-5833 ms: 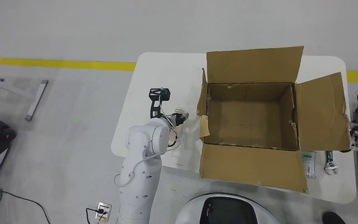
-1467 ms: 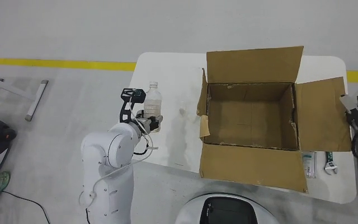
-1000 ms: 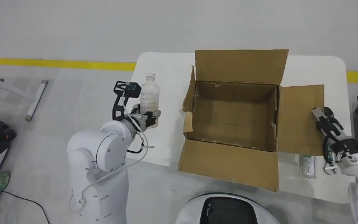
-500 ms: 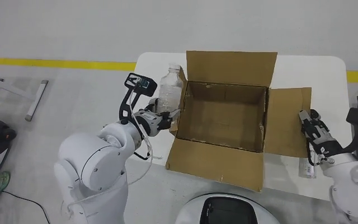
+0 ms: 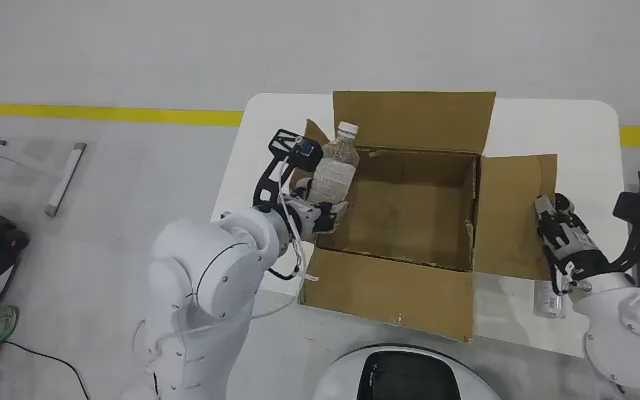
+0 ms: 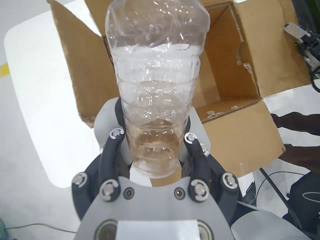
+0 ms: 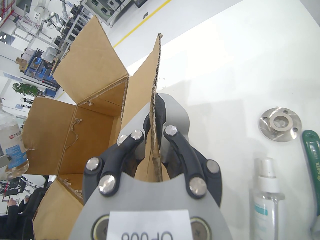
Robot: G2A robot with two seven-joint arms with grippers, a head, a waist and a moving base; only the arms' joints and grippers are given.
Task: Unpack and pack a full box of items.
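Clamping bottle (image 5: 335, 176), left gripper (image 6: 153, 136), over box (image 5: 390, 292) edge

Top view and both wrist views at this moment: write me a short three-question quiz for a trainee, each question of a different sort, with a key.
1. True or false: the water bottle lies on the floor of the box.
2. Multiple choice: the right gripper is shut on A) the box's side flap; B) a roll of tape; C) nothing.
3. Short answer: which three things lie on the table near the right gripper?
Key: 1 false, it is held by its base in the left gripper, at the box's rim. 2 A. 3 spray bottle, metal disc, green-handled wrench.
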